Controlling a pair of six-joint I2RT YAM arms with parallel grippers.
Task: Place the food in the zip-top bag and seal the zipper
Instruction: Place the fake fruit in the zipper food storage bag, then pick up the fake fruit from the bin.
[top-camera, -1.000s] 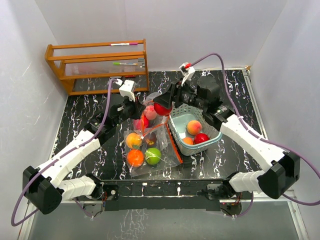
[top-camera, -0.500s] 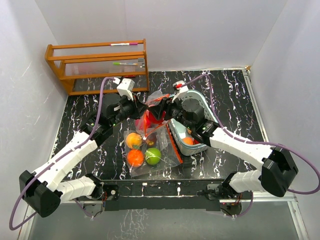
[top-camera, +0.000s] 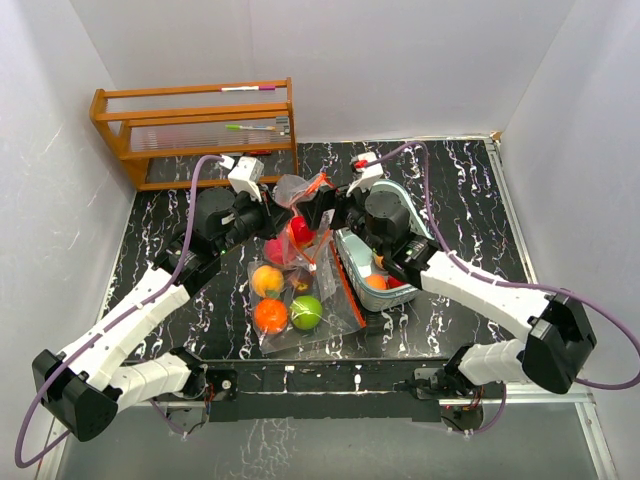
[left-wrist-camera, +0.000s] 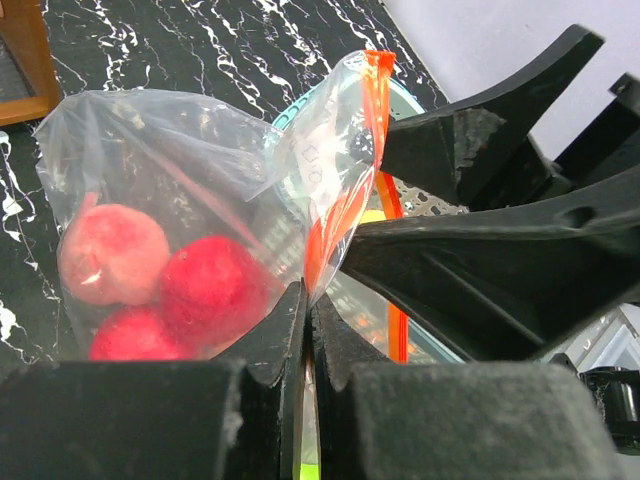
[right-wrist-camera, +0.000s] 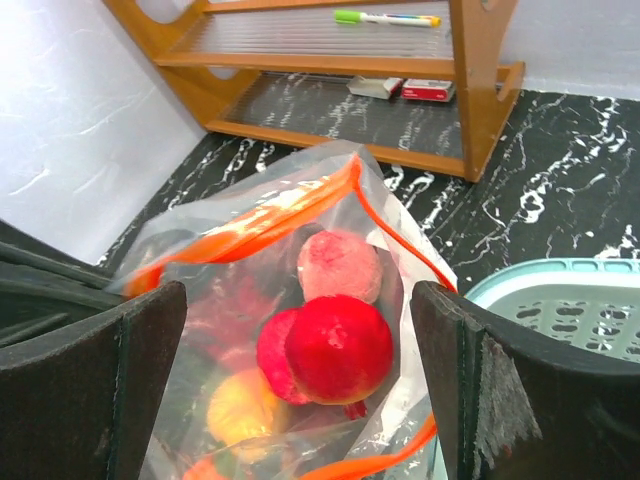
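The clear zip-top bag (top-camera: 338, 300) with an orange zipper lies mid-table, its far mouth lifted. Inside are two orange fruits (top-camera: 270, 315), a lime green fruit (top-camera: 306, 312), a dark one and red ones (top-camera: 300, 232). My left gripper (top-camera: 278, 216) is shut on the bag's rim (left-wrist-camera: 345, 190); pink and red fruits (left-wrist-camera: 215, 290) show through the plastic. My right gripper (top-camera: 322, 211) is open over the bag mouth. In the right wrist view its fingers (right-wrist-camera: 110, 390) straddle a red fruit (right-wrist-camera: 338, 348) lying in the bag (right-wrist-camera: 200, 250), with a pink fruit (right-wrist-camera: 340, 265) behind.
The pale-blue basket (top-camera: 350, 250) stands right of the bag under my right arm, with an orange fruit (top-camera: 377, 281) and a red one partly hidden inside; its rim shows in the right wrist view (right-wrist-camera: 560, 290). A wooden rack (top-camera: 195, 130) with markers stands at the back left.
My right gripper carried a red fruit left from the basket to the bag mouth and opened; the fruit now lies in the bag. My left gripper raised the bag's rim.
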